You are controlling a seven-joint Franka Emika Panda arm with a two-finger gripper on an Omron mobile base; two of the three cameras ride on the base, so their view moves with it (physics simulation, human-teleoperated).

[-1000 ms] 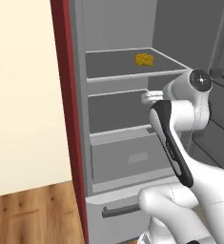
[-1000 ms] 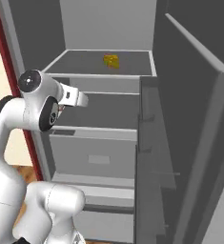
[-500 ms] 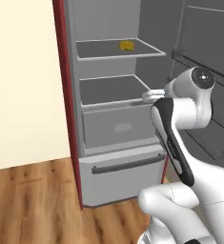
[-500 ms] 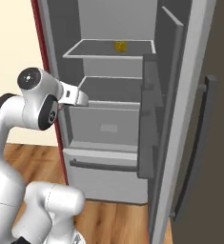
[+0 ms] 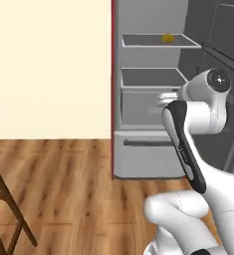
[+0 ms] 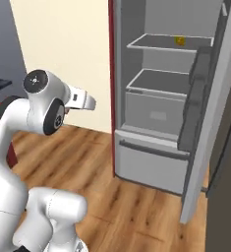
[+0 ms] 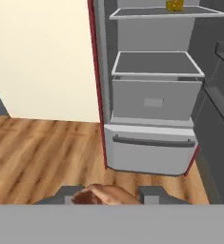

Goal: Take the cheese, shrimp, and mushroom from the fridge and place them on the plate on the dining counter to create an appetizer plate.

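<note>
I've backed the base off: the fridge [image 5: 153, 99] now sits further away, wood floor showing at left, so I judge I'm carrying one food toward the plate. Pincer [image 7: 106, 195] is part-closed on a small orange-pink lump, likely the shrimp [image 7: 104, 194]. Cheese [image 7: 175, 5] is on the fridge's top shelf.

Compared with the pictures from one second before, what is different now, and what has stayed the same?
The base has backed away from the fridge, so the fridge looks farther and wooden floor now shows; this is the camera moving, not the things. The cheese stays on the upper shelf. The tool still holds a small orange-pink piece, likely the shrimp.
</note>
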